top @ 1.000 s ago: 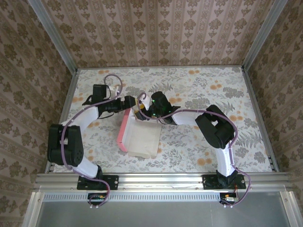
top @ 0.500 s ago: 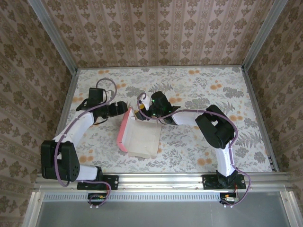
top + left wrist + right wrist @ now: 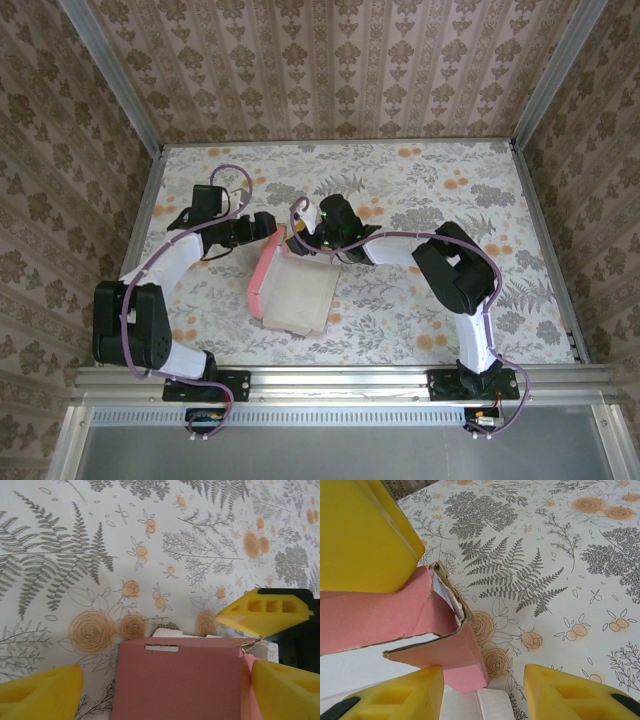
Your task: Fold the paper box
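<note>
Both pairs of jaws stand open. The left gripper point(image 3: 165, 671) has its 2 fingers spread wide to either side of a pink wall of the box point(image 3: 300, 296). The right gripper point(image 3: 484, 672) has a pink corner flap between its fingers, close by 1 and clear of the other.

The box is thin card, matt pink outside and pale whitish inside. It is a shallow tray lying on the table point(image 3: 430, 180) left of centre, between the 2 grippers at its far end, with its left wall raised. A narrow slit is cut near that wall's top edge. At the far corner the card is creased and frayed, and its brownish ply shows. The fingers are blocky and yellow, with square hollows moulded in. The table is smooth and printed with grey ferns and orange roses.

Against 0.5 s ago, the left gripper has come in nearer the box's far-left corner. The box lies a little more skewed, while the right gripper has barely shifted.
</note>
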### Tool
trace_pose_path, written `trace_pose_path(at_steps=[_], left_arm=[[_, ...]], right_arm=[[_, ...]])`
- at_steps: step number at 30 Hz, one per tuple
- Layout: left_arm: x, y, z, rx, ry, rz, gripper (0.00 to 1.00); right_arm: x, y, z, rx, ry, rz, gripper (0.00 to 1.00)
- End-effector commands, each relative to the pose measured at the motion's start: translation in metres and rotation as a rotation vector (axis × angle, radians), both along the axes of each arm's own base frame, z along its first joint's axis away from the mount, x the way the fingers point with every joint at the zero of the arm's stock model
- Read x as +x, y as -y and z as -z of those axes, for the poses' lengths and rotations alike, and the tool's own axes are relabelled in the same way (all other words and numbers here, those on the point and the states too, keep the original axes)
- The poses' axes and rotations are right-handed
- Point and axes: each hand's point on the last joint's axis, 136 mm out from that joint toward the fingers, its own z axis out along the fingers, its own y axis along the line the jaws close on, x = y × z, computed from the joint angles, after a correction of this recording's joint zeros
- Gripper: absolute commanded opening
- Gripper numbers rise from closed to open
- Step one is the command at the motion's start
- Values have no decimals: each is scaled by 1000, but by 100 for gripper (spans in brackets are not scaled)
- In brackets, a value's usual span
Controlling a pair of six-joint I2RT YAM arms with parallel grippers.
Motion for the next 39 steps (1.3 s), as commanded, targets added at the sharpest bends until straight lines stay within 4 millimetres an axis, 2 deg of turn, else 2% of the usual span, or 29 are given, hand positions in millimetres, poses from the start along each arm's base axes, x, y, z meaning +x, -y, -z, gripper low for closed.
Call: trace_pose_path(at_steps=[1, 8, 18, 22, 30, 35, 39], left_arm=[[-5, 13, 0, -47, 26, 82, 87], [-5, 35, -9, -163, 35, 197, 88], [-4, 51, -25, -278, 76, 267, 85], [-3, 60, -22, -294, 69, 297, 84], [-5, 91, -20, -325, 54, 399, 83], [-8, 110, -33, -360, 68, 464, 83], [-13, 115, -42, -367, 76, 500, 83]], right_arm=[[-10, -3, -4, 16, 2, -23, 48], [-12, -1, -8, 1, 29, -17, 47], [-13, -4, -13, 3, 30, -42, 46], [-16, -3, -15, 14, 23, -37, 46], [-32, 11, -18, 7, 33, 10, 44], [-49, 27, -14, -7, 37, 44, 44], [-60, 35, -21, -1, 41, 45, 44]])
